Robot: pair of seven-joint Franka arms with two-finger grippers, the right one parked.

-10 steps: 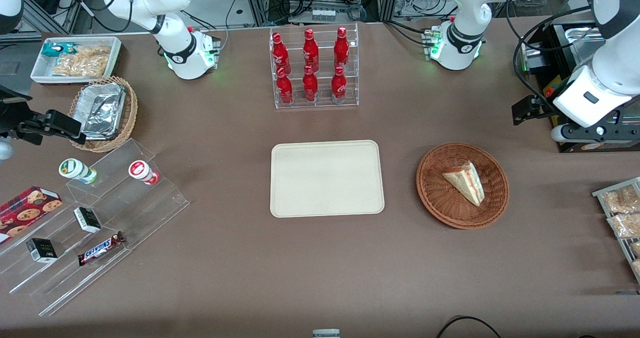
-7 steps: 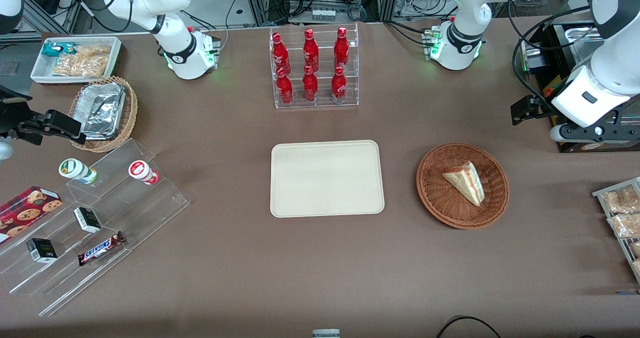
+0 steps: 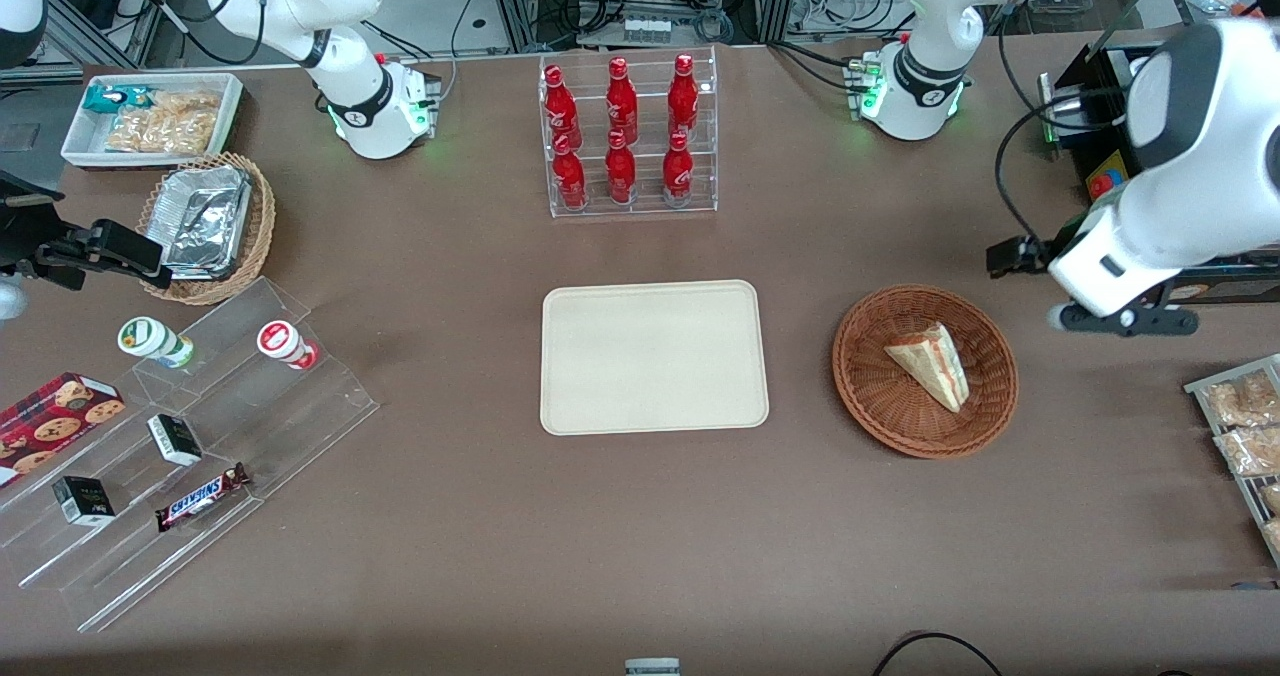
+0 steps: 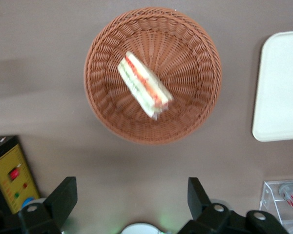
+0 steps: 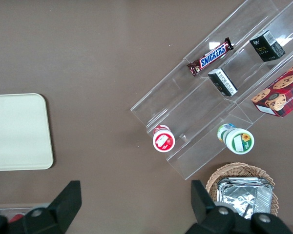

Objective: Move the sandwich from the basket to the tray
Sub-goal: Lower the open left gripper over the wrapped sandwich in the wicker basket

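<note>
Left wrist view shows my fingers (image 4: 63, 200) spread wide with nothing between them, their bases cut off by the frame, above the tabletop (image 4: 39, 58) beside the basket (image 4: 205, 73), where the sandwich (image 4: 144, 90) lies, the tray (image 4: 278, 92) bare and partly cropped.

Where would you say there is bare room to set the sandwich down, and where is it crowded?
The tray is bare throughout. Bare tabletop also lies between the tray and the basket, and between the tray and the bottle rack. The basket holds only the sandwich. The gripper hangs open above the table beside the basket. The acrylic steps toward the parked arm's end are crowded with snacks.
</note>
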